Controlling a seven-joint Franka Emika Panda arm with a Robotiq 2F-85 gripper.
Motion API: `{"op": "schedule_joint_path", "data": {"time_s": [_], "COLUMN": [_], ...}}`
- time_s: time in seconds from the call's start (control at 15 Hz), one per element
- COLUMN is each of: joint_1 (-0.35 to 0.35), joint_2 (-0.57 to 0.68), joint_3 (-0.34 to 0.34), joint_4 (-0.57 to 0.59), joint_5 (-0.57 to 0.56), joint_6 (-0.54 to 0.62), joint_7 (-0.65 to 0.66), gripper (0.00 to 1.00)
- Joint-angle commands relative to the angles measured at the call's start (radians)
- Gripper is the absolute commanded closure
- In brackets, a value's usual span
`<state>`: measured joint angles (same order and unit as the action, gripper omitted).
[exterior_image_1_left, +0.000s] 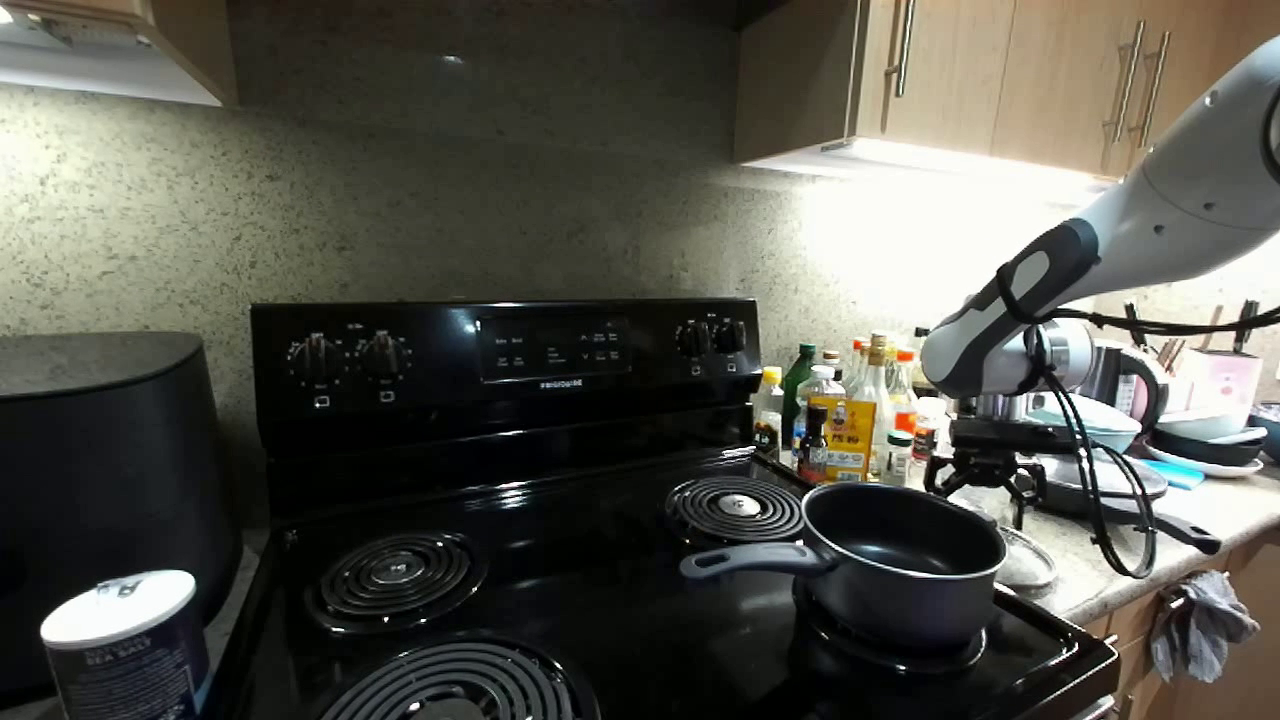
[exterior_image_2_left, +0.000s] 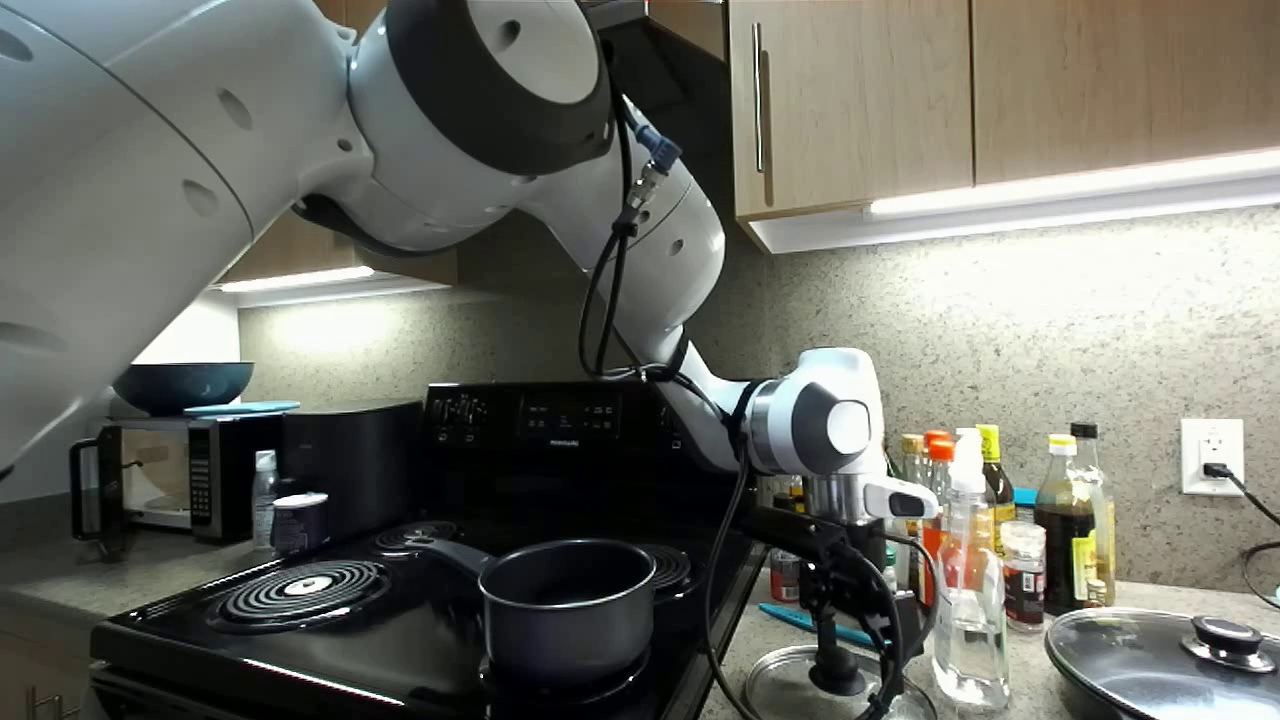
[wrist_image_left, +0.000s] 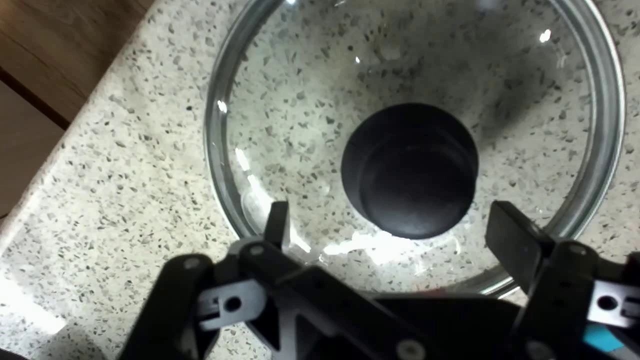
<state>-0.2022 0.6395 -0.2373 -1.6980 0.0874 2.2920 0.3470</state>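
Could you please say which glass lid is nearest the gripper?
The round clear glass lid on the speckled counter, under the black gripper; the other glass lid covers a dark pan.

Glows from strip lights (exterior_image_2_left: 1080, 184) under pale wood cabinets (exterior_image_2_left: 860, 110); washes over a speckled wall (exterior_image_2_left: 1000, 320) and white outlet (exterior_image_2_left: 1212, 456); dims between cabinets; reaches a speckled counter (wrist_image_left: 140, 165) below.

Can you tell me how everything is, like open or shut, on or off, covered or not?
Gripper: open, holding nothing
Glass lid: on the counter, knob up
Saucepan: uncovered, on the stove
Bare coils: not glowing
Other glass lid: covering a dark pan
Cabinet doors: shut
Under-cabinet lights: on
Microwave door: open
Plug: in the outlet
Spray bottle: upright
Gray cloth: hanging
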Motion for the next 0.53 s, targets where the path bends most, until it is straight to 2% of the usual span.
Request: {"op": "schedule_joint_path", "data": {"time_s": [0.0,0.27,0.33,0.47], "joint_1": [-0.031,-0.028,-0.021,-0.02], "joint_2": [-0.058,-0.061,-0.022,-0.023], "joint_3": [0.022,0.017,0.006,0.007], "joint_4": [-0.073,-0.081,-0.028,-0.03], "joint_5": [0.021,0.013,0.001,0.002], "joint_6": [0.043,0.059,0.023,0.028], "joint_7": [-0.085,-0.091,-0.059,-0.06], "gripper": [0.0,0.0,0.0,0.0]}}
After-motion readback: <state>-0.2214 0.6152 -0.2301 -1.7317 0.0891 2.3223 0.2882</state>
